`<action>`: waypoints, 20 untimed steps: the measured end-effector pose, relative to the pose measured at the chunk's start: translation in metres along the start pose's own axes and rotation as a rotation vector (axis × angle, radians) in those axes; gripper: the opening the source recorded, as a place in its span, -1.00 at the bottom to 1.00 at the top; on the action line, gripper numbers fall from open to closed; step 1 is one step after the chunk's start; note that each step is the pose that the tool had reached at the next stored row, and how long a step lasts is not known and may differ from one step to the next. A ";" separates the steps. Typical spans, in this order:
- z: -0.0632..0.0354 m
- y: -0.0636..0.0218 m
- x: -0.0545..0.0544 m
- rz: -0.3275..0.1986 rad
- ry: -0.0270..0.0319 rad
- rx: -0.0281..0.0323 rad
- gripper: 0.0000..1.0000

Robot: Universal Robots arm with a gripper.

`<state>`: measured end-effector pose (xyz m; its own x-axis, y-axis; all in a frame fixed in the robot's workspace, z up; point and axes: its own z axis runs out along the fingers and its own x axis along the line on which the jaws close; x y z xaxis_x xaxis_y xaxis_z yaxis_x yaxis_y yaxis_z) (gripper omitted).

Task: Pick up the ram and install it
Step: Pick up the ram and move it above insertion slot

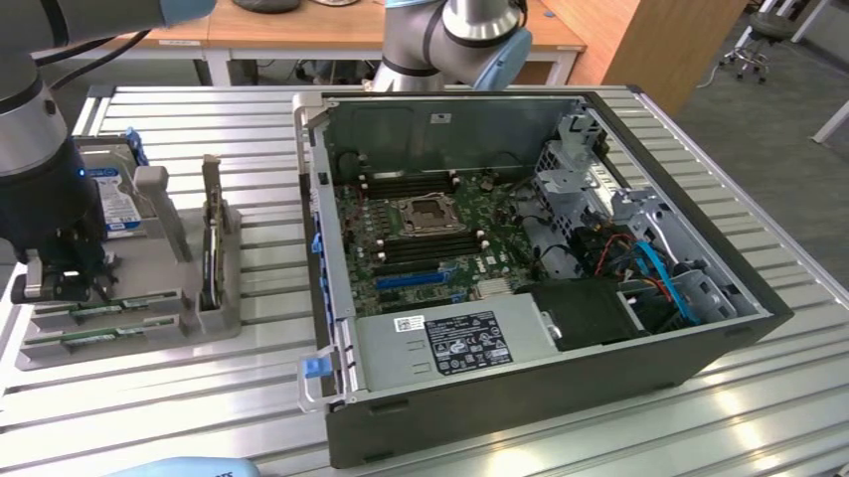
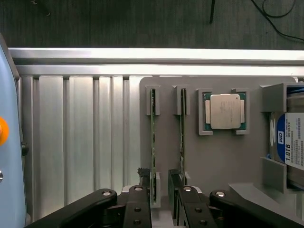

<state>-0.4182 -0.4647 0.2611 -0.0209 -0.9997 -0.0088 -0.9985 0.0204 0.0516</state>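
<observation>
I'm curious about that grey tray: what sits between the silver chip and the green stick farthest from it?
Another green stick, standing on edge in the tray. The wrist view shows it between the chip and the far stick.

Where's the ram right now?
The ram stands on edge in the holder's outer slot, next to its look-alike stick, one end inside the open gripper. The holder sits at the exterior view's left, beside the case.

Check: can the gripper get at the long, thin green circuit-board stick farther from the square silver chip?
Probably yes: the open gripper straddles that green stick's end, with nothing in between.
</observation>
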 end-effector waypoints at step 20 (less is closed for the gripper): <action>0.0100 -0.0006 0.007 0.000 0.0000 0.0000 -0.41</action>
<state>-0.4182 -0.4715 0.2511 -0.0209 -0.9997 -0.0088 -0.9985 0.0204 0.0516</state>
